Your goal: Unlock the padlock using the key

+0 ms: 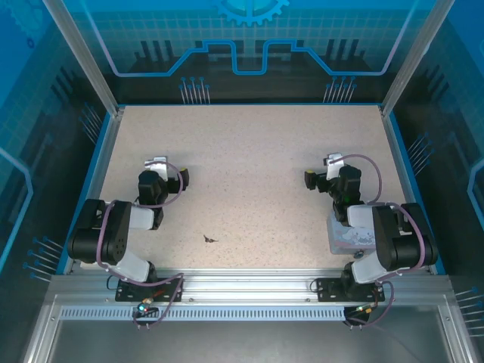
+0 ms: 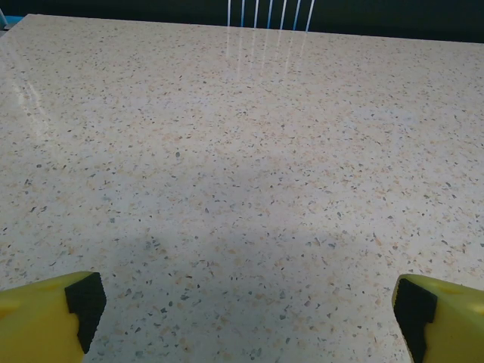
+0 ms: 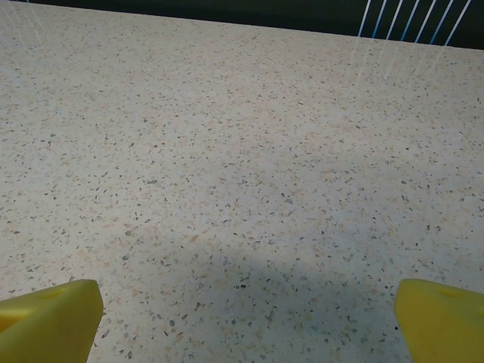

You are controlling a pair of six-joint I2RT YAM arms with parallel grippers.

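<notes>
View from above: a speckled beige counter (image 1: 257, 151) sits inside a blue-walled enclosure, with two black robot arms folded at its near edge. The left arm (image 1: 113, 234) is bent back on itself at the left side. The right arm (image 1: 393, 238) is bent the same way at the right side.

A tiny dark metal piece (image 1: 209, 239) lies flat on the counter near the front edge, between the two arms and closer to the left one. Nothing touches it. It is too small to tell whether it is the padlock, the key, or both together.

A pale box (image 1: 344, 234) rests on the counter at the right, partly hidden under the right arm and well apart from the dark piece.

Left wrist view: the left pincer (image 2: 248, 306) is spread wide. Its yellow fingers (image 2: 38, 321), faced with black pads, sit at the two bottom corners, and bare counter lies between them.

Right wrist view: the right pincer (image 3: 246, 314) is spread just as wide. Its yellow fingers (image 3: 49, 321) sit at the bottom corners over bare counter, holding nothing.
</notes>
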